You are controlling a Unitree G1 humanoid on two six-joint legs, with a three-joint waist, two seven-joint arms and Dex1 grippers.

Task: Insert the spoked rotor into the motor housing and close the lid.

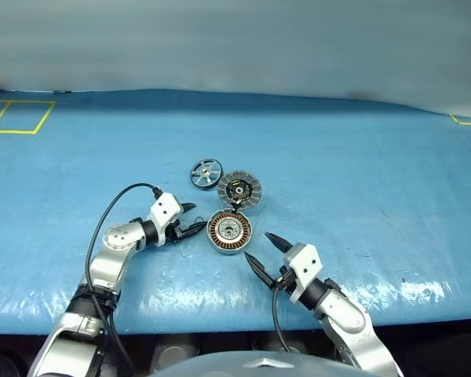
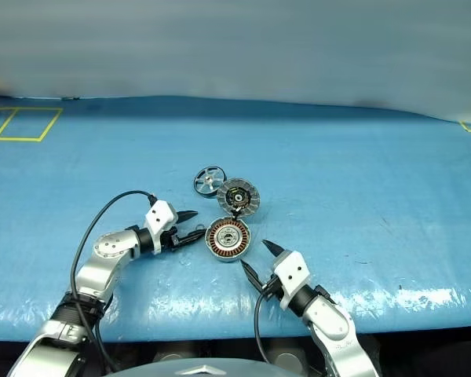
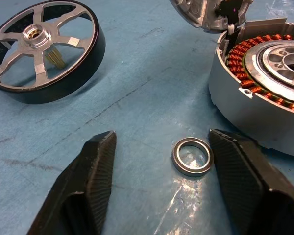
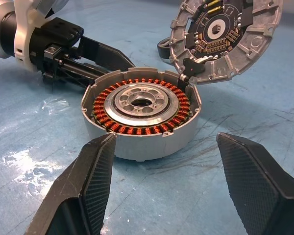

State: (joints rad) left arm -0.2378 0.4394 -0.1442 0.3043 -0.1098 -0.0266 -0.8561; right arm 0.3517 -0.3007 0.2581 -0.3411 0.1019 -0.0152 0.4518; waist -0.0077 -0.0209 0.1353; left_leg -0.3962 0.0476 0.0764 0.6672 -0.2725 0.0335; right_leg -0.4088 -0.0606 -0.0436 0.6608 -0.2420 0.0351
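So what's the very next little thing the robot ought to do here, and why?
Probably close the left gripper on the small metal ring. That ring lies flat on the blue mat between its two open fingers, beside the motor housing. The spoked rotor sits apart and untouched, the lid is swung open, and the right gripper waits open by the housing.

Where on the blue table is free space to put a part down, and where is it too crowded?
The blue table is bare right of the lid and behind the spoked rotor, and left of the left gripper. It is crowded around the motor housing: a small metal ring between the left gripper's fingers, the right gripper close in front.
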